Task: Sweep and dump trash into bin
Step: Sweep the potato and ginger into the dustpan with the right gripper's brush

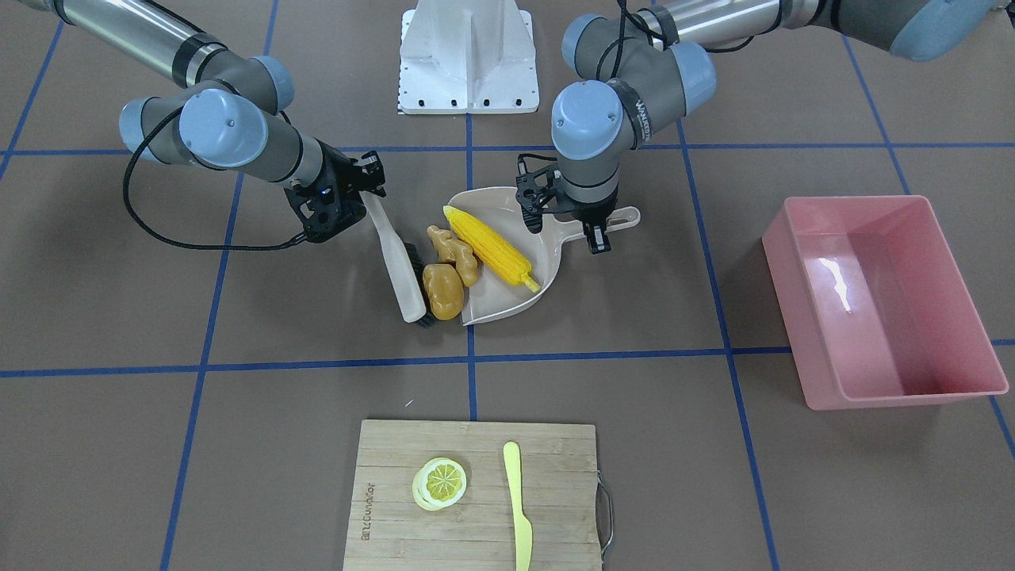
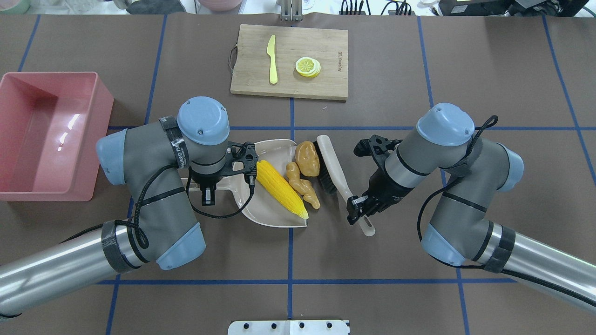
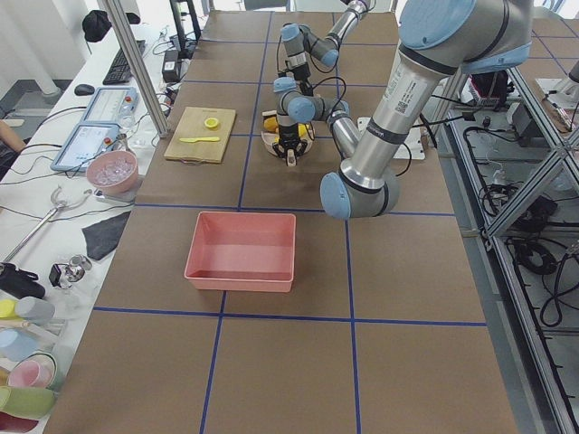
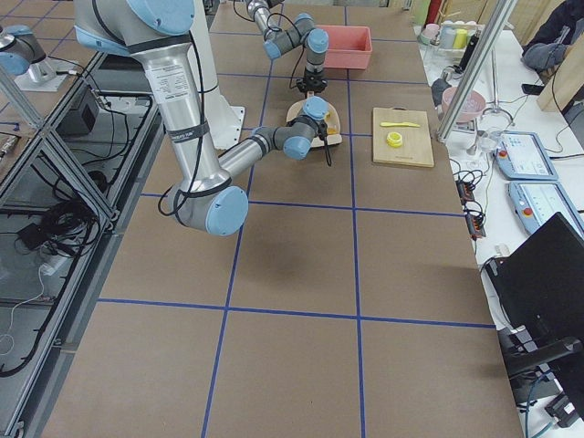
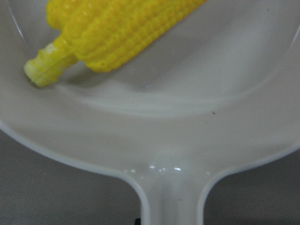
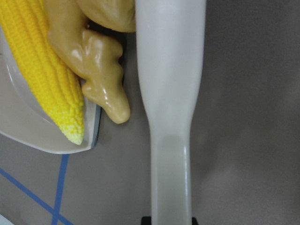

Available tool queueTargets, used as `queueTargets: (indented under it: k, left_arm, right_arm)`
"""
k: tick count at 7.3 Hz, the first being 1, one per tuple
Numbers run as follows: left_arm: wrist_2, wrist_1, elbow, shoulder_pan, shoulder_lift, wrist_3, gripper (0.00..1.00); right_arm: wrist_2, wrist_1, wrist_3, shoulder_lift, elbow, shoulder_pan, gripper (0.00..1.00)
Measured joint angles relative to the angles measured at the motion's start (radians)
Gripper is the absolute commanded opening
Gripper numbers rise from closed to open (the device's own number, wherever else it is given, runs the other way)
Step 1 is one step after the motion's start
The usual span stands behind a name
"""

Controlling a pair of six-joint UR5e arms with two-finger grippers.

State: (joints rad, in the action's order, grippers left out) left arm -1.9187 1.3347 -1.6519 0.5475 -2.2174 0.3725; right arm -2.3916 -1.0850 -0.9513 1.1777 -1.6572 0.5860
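Note:
The yellow corn cob (image 1: 492, 247) lies inside the beige dustpan (image 1: 547, 266). The tan ginger root (image 1: 453, 252) rests at the pan's open lip. The brown potato (image 1: 442, 292) sits on the table at the lip, against the brush (image 1: 400, 270). My left gripper (image 2: 208, 191) is shut on the dustpan handle, which shows in the left wrist view (image 5: 171, 201). My right gripper (image 2: 358, 208) is shut on the brush handle (image 6: 171, 93), with the brush head beside the ginger (image 6: 93, 70) and potato (image 2: 307, 158). The pink bin (image 2: 28, 116) stands empty, apart, on my left.
A wooden cutting board (image 1: 476, 531) with a lemon slice (image 1: 440, 482) and a pale yellow knife (image 1: 519, 507) lies across the table from me. The white robot base plate (image 1: 468, 55) is between the arms. Blue tape lines cross the brown table.

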Motion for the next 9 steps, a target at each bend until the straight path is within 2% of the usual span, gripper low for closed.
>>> queueTargets:
  k: [6, 9]
  left_arm:
    - [0.0, 0.006, -0.008, 0.004, 0.005, 0.002, 0.0]
    - [0.0, 0.074, -0.005, 0.008, 0.03, -0.006, 0.0]
  right_arm:
    - [0.051, -0.023, -0.081, -0.052, -0.01, -0.056, 0.0]
    - [0.088, -0.084, -0.084, -0.092, -0.012, -0.078, 0.0]
